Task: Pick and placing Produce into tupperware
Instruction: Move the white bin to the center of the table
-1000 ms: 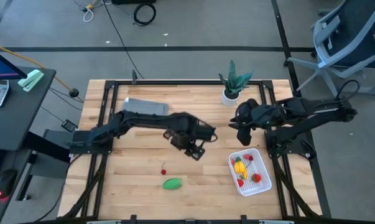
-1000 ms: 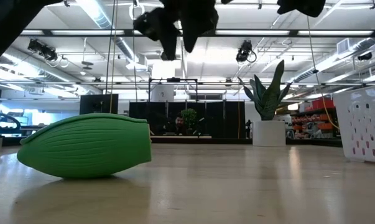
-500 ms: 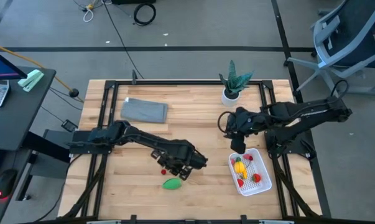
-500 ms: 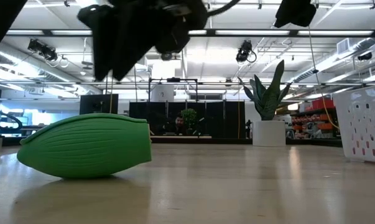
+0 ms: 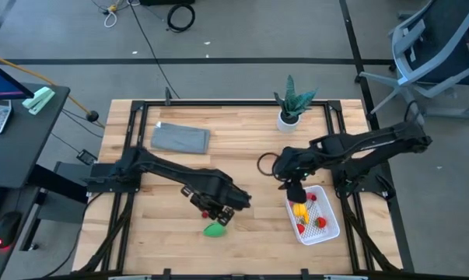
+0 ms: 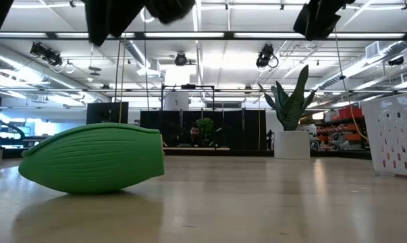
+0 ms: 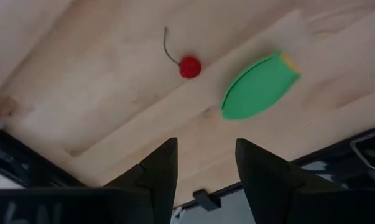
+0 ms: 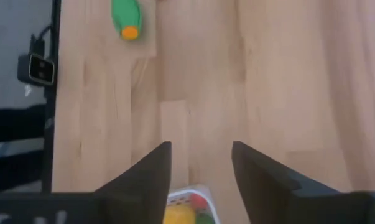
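Observation:
The green oval piece [image 5: 215, 230] lies on its side near the table's near edge; in the low view the green oval [image 6: 92, 157] fills the left. A red cherry [image 7: 189, 66] rests on the wood beside the green oval [image 7: 259, 86]. My left gripper [image 5: 215, 210] hovers open above both pieces, its fingers [image 7: 162, 171] touching nothing. The white basket [image 5: 327, 230] holds yellow and red pieces. My right gripper [image 5: 294, 188] hangs open over the basket's far left corner [image 8: 186, 198].
A potted spiky plant [image 5: 288, 109] stands at the far edge, and a folded grey cloth [image 5: 181, 138] lies far left. Black frame rails run along the table's sides. Bare wood lies between the green oval and the basket [image 6: 395, 142].
My left gripper has swung from the table's middle toward the near edge and a little left, ending over the cherry and green oval. My right gripper has moved from beside the plant toward the near edge and left, down to the basket's far left corner. The produce has stayed put.

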